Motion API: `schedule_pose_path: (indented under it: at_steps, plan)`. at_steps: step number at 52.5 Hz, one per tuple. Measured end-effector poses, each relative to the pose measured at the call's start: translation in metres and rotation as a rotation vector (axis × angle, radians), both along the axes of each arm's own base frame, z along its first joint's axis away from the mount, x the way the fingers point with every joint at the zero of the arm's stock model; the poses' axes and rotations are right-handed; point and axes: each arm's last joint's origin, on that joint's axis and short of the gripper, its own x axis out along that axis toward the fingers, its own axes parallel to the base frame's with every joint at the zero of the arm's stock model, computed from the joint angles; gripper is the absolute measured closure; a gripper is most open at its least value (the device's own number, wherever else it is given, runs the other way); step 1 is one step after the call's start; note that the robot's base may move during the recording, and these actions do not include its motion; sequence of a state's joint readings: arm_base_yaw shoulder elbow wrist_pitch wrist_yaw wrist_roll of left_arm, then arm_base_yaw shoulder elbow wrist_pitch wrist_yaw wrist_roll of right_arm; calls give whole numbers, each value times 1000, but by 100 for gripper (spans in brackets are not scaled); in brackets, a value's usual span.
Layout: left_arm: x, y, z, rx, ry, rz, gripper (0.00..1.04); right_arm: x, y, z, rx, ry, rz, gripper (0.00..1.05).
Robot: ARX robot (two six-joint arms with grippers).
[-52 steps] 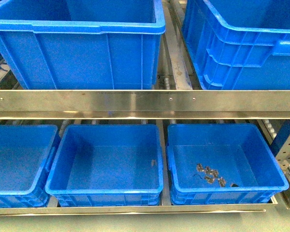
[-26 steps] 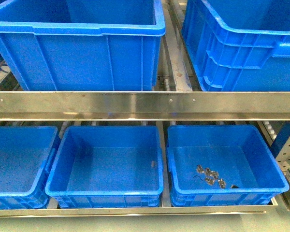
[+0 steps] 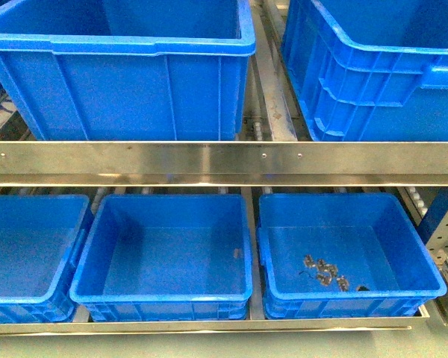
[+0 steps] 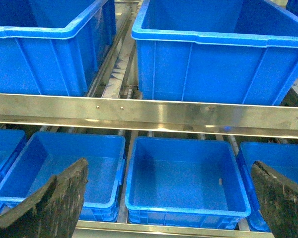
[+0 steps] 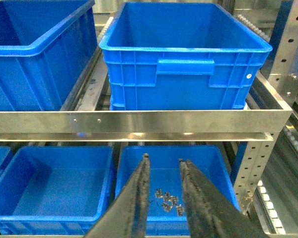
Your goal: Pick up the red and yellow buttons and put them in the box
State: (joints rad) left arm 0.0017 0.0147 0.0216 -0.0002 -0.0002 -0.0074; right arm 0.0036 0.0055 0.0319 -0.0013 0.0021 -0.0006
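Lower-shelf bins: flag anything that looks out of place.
The lower right bin holds a small cluster of grey metal-looking pieces, not red or yellow buttons. A tiny dark speck lies in the middle bin. No buttons show anywhere.

A horizontal stainless-steel shelf rail (image 5: 139, 121) crosses ahead of and above the right gripper (image 5: 162, 161), with a large blue plastic crate (image 5: 186, 74) standing over it. Below the rail, the open-topped small blue bin (image 5: 216, 166) lies beneath the gripper's tips, holding only a cluster of small grey metal parts (image 5: 168, 201).
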Motion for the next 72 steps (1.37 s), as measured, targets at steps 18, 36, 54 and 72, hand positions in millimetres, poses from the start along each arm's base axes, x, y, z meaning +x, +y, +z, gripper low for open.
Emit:
schedule_pose_path:
  at_steps: [18, 36, 54, 72]
  plan:
    - [0, 0, 0, 0, 0, 0, 8, 0, 0, 0, 0, 0, 0, 17]
    - [0, 0, 0, 0, 0, 0, 8, 0, 0, 0, 0, 0, 0, 7]
    - [0, 0, 0, 0, 0, 0, 8, 0, 0, 0, 0, 0, 0, 7]
    - [0, 0, 0, 0, 0, 0, 8, 0, 0, 0, 0, 0, 0, 7]
